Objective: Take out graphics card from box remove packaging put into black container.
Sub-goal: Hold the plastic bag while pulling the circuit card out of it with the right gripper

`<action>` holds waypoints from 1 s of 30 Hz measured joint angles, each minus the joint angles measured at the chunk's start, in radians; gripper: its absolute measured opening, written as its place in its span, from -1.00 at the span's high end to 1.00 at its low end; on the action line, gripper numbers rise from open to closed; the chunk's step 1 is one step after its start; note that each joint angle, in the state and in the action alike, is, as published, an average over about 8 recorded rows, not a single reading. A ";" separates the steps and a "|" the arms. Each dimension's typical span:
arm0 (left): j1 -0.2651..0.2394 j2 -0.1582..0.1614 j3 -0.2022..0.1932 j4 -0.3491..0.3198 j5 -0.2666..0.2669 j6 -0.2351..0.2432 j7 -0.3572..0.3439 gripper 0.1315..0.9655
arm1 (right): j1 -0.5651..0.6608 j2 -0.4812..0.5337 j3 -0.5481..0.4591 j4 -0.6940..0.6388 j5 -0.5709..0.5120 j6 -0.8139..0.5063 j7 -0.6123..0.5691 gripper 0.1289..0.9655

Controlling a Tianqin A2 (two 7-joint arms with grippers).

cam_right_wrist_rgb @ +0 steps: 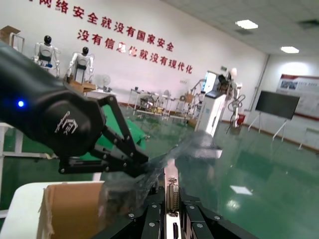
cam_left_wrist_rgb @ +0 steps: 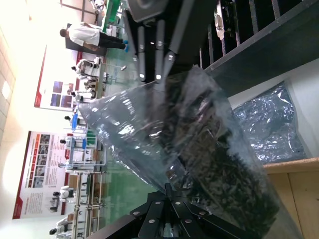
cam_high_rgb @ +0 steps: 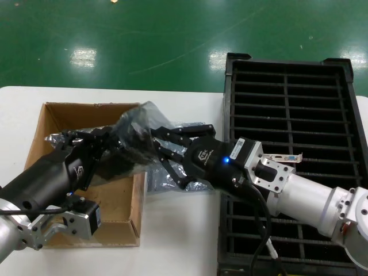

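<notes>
Glossy green flooring lies behind a white tabletop (cam_high_rgb: 172,241), and in the right wrist view a far wall carries red Chinese lettering reading 没有网络安全就没有国家安全 above 没有信息化就没有现代化, with white humanoid robots parked beneath it. Above the right edge of the shallow brown corrugated cardboard box (cam_high_rgb: 123,213) hangs the crinkly, semi-transparent silver-grey antistatic bag (cam_high_rgb: 135,135), lifted and held between both arms. Inside it the thin dark graphics card (cam_right_wrist_rgb: 172,196) is mostly veiled by plastic; only its narrow silver end bracket with a port shows clearly in the right wrist view, standing between that gripper's fingers. The right gripper (cam_high_rgb: 164,150) (a white logo is printed on its black body, too small to read) closes its fingers on the card's bracket end, at the bag's end nearest the long black slotted plastic crate (cam_high_rgb: 322,103), over the gap between box and crate. The left gripper (cam_high_rgb: 115,141) clamps the bag's other end over the box. More silver bag film (cam_high_rgb: 190,127) lies on the table between box and crate, partly hidden by the right arm. One card with a silver bracket (cam_high_rgb: 282,158) already stands in a crate slot.
</notes>
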 joint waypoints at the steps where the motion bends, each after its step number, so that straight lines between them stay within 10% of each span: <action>1: 0.000 0.000 0.000 0.000 0.000 0.000 0.000 0.98 | -0.003 -0.001 0.003 0.004 0.004 0.000 -0.010 0.88; 30: 0.000 0.000 0.000 0.000 0.000 0.000 0.000 0.98 | -0.095 0.022 0.064 0.119 0.082 -0.004 -0.207 0.88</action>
